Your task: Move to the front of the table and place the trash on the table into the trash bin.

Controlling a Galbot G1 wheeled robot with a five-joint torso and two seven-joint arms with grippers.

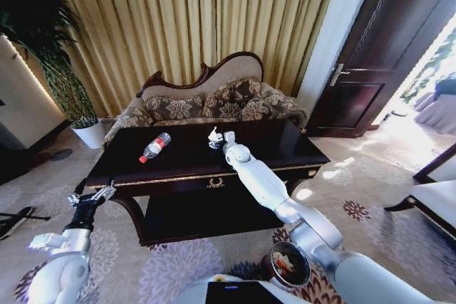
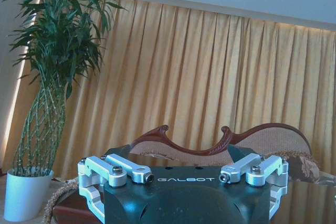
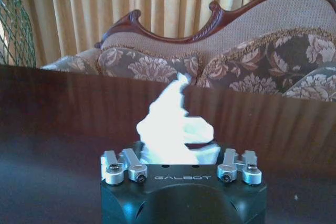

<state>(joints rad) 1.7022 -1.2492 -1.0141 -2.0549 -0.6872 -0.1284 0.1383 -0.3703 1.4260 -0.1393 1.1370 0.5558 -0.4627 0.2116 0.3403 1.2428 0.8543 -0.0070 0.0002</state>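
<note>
The dark brown table stands right in front of me. A clear bottle with a red cap lies on its left half. Near the middle sits crumpled white paper. My right arm reaches over the table's front edge, and my right gripper is at that paper. In the right wrist view the paper stands between the fingers of the right gripper, which hug its base just above the tabletop. The trash bin sits on the carpet by my base, with scraps inside. My left gripper hangs open at the lower left, off the table.
A patterned sofa stands behind the table. A tall plant in a white pot is at the back left. A dark door is at the right, and a pale bench lies at the right edge.
</note>
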